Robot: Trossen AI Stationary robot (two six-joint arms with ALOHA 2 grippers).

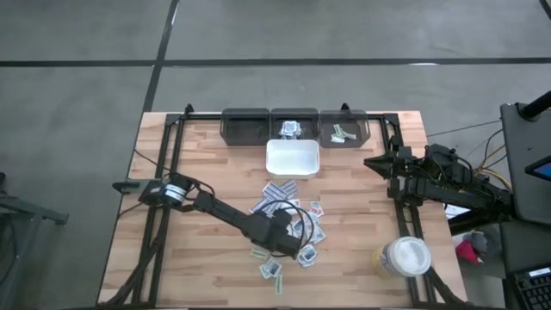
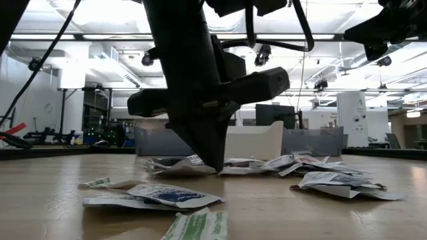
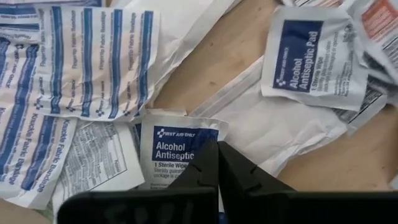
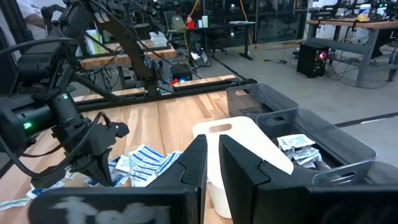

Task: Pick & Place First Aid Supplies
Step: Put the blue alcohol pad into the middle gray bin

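Since the left gripper [image 3: 217, 163] is closed, fingers pinched on an alcohol antiseptic packet [image 3: 177, 144] amid the scattered first aid supplies [image 1: 288, 226] mid-worktop, a straight lift is advised so neighbours are not dragged. Open room is offered toward the white tray [image 1: 293, 158]; the right gripper [image 4: 211, 163] waits nearly closed, empty, at the right edge

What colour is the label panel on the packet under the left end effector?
Dark blue with white lettering, on the alcohol antiseptic packet; left wrist view.

With the scattered first aid packets [image 1: 288, 220] at the table's [image 1: 207, 155] centre, the tray [image 1: 293, 158] lies at twelve o'clock, three bins [image 1: 295, 125] beyond it, the jar [image 1: 405, 257] toward four o'clock.
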